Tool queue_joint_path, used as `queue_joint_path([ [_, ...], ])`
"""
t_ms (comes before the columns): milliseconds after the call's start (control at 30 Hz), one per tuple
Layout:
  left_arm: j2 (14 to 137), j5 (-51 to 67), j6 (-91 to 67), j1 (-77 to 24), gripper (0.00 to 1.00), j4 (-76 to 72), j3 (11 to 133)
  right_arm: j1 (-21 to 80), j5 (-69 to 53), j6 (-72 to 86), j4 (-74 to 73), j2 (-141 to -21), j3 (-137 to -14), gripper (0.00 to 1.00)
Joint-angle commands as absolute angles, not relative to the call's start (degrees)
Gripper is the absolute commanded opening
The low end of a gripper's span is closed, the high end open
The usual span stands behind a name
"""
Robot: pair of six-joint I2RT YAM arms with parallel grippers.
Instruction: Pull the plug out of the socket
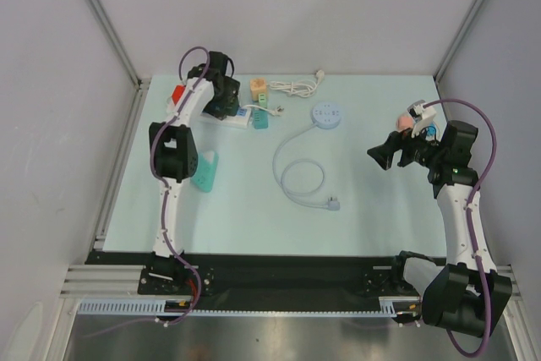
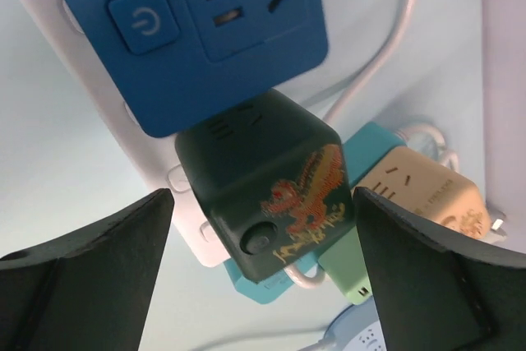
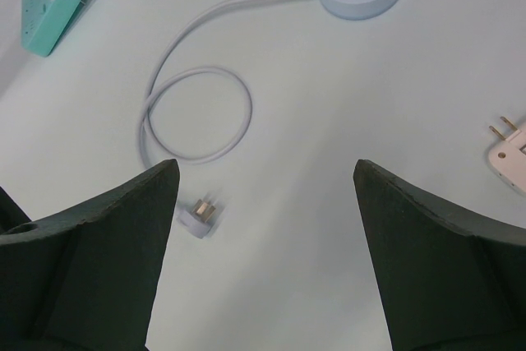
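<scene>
Left gripper (image 2: pixel 263 195) spread wide, flanking dark plug (image 2: pixel 275 174); right gripper (image 3: pixel 267 166) spread, empty

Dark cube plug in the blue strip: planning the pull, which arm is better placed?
Left. The left tool stands open astride the dark cube plug in the blue strip; the right tool hangs open over bare table.

Each arm is built of white link shells joined by black joint housings, on both the left arm (image 1: pixel 168 202) and the right arm (image 1: pixel 461 217). A purple cable (image 1: pixel 183 61) runs along each arm in loose loops. A red object lies on the table near the left arm's wrist. The fingers (image 2: pixel 90 260) are matte black, broad and tapered.
</scene>
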State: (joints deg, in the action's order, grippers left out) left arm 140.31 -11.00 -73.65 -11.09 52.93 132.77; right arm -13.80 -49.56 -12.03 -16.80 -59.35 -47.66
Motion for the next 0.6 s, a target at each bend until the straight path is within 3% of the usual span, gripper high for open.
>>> queue_joint_path([
  [0,141.94,-11.87,-75.59,-10.02,0.95,55.63,135.62,-14.24,-49.75,-11.69,-15.29,-59.33,-48.08,0.93],
  [300,139.84,-14.49,-70.23,-9.67,0.86,57.66,132.2,-14.24,-49.83,-11.6,-15.29,-59.24,-48.16,0.93],
  [567,127.98,-19.95,-58.72,-9.49,0.84,51.07,114.0,-14.24,-49.83,-11.51,-15.21,-58.89,-48.16,0.93],
])
